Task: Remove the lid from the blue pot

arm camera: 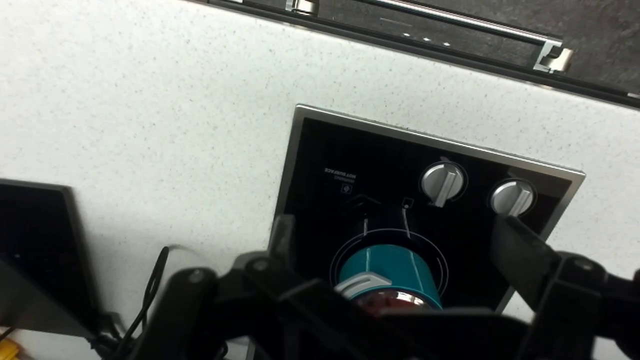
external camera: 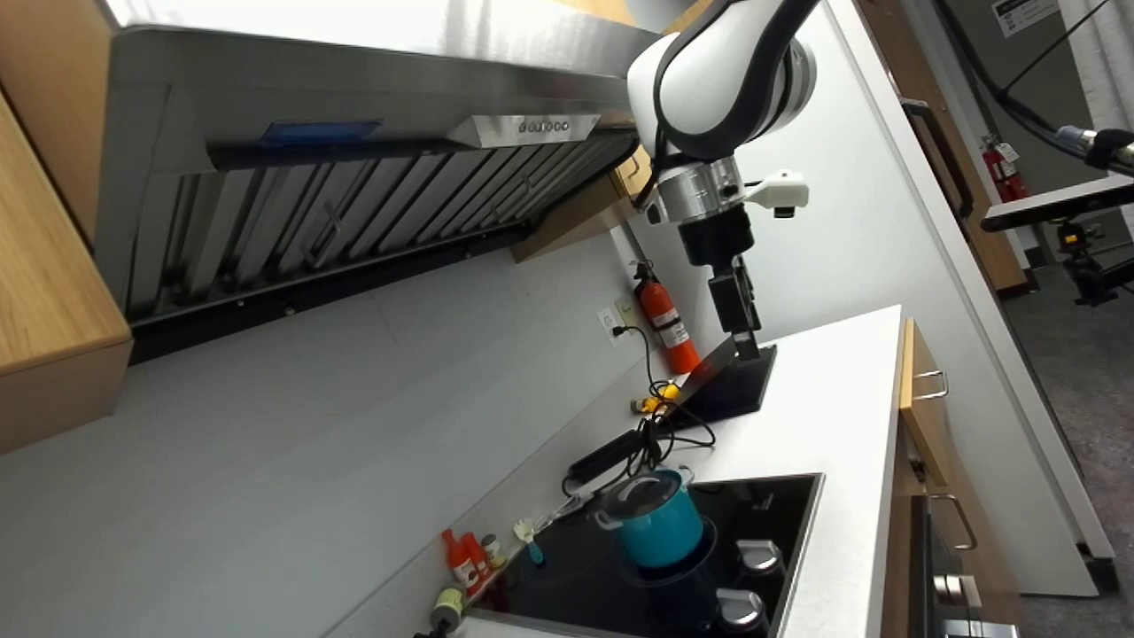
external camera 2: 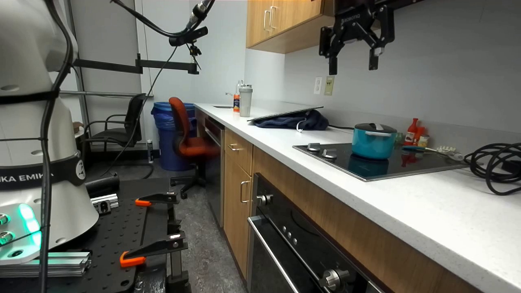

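Observation:
The teal-blue pot stands upright on a burner of the black cooktop. It shows in both exterior views and in the wrist view, where its lower part of the frame is covered by my gripper. Its lid, dark glass with a handle on top, sits on the pot; in the wrist view only part of the lid shows. My gripper is open and empty, high above the counter, apart from the pot. In the wrist view its fingers stand wide apart.
The cooktop has silver knobs along its front. Red bottles and a brush lie behind the pot. Black cable and a dark flat panel are on the counter. A range hood hangs above.

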